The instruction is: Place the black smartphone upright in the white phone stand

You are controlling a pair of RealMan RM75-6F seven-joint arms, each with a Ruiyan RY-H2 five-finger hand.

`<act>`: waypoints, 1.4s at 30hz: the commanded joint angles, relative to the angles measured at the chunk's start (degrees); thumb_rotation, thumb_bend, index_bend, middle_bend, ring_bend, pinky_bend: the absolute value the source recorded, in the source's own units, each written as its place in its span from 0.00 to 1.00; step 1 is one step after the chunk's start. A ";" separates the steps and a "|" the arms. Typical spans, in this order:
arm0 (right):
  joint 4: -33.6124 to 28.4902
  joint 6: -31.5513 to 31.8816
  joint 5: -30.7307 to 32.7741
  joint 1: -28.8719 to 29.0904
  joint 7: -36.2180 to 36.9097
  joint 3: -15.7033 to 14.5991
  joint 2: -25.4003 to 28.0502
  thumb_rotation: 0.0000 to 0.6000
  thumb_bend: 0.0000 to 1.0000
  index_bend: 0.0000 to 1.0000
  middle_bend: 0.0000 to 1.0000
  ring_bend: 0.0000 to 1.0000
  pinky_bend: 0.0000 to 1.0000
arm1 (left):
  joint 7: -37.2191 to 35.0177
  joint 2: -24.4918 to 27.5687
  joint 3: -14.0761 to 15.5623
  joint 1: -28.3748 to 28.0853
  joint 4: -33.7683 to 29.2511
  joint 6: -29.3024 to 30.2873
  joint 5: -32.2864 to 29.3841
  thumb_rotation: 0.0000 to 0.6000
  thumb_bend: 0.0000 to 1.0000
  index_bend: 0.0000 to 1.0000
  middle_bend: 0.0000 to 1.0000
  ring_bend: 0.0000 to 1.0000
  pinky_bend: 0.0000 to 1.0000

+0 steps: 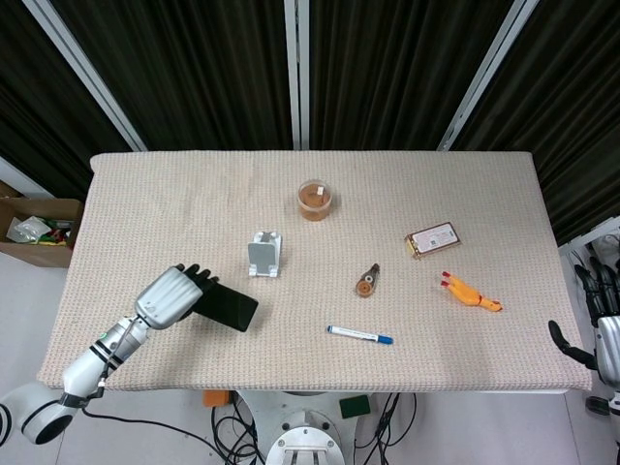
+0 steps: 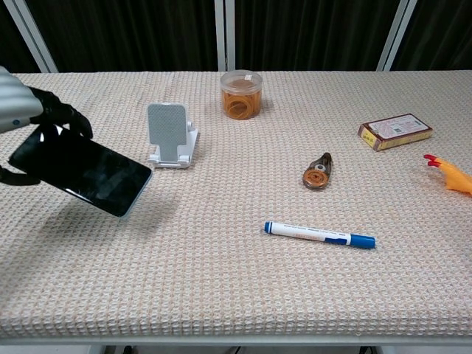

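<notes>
My left hand (image 1: 170, 295) (image 2: 29, 112) grips one end of the black smartphone (image 1: 225, 306) (image 2: 80, 170) and holds it above the table at the front left, its screen facing up and tilted. The white phone stand (image 1: 264, 254) (image 2: 170, 135) stands empty, behind and to the right of the phone. My right hand (image 1: 603, 341) hangs beyond the table's right edge, away from everything, and its fingers are spread open.
On the table lie a round tub of orange bands (image 1: 316, 199), a correction-tape roller (image 1: 367, 281), a blue-capped marker (image 1: 359, 335), a flat brown box (image 1: 432, 238) and a rubber chicken toy (image 1: 470, 293). A cardboard box (image 1: 39, 231) sits off the left edge.
</notes>
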 commanded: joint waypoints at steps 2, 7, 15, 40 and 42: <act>-0.05 0.08 0.11 -0.07 -0.02 0.04 -0.06 0.93 0.33 0.00 0.00 0.00 0.00 | 10.73 3.68 -1.70 -0.84 -0.30 1.82 3.18 1.00 0.33 0.78 0.78 0.58 0.62; -0.30 -0.09 0.16 0.04 -0.58 0.11 -0.05 0.93 0.33 0.00 0.00 0.00 0.00 | 20.85 6.42 -3.66 -2.81 2.09 4.64 10.05 1.00 0.34 0.78 0.78 0.58 0.62; -0.75 -0.18 -0.32 0.45 -1.66 0.22 -0.54 0.93 0.33 0.00 0.00 0.00 0.00 | 30.02 8.81 -6.03 -10.19 6.53 3.28 22.82 1.00 0.33 0.76 0.78 0.58 0.63; 1.30 -1.35 1.86 0.57 -2.12 0.59 -2.31 0.93 0.33 0.00 0.00 0.00 0.00 | 16.88 -4.06 -2.12 -25.90 31.01 3.59 36.75 1.00 0.33 0.73 0.75 0.56 0.60; 1.71 -1.51 2.15 0.54 -1.82 0.59 -2.55 0.93 0.33 0.00 0.00 0.00 0.00 | 16.19 -4.53 -1.86 -26.43 32.09 3.53 36.49 1.00 0.33 0.73 0.75 0.56 0.59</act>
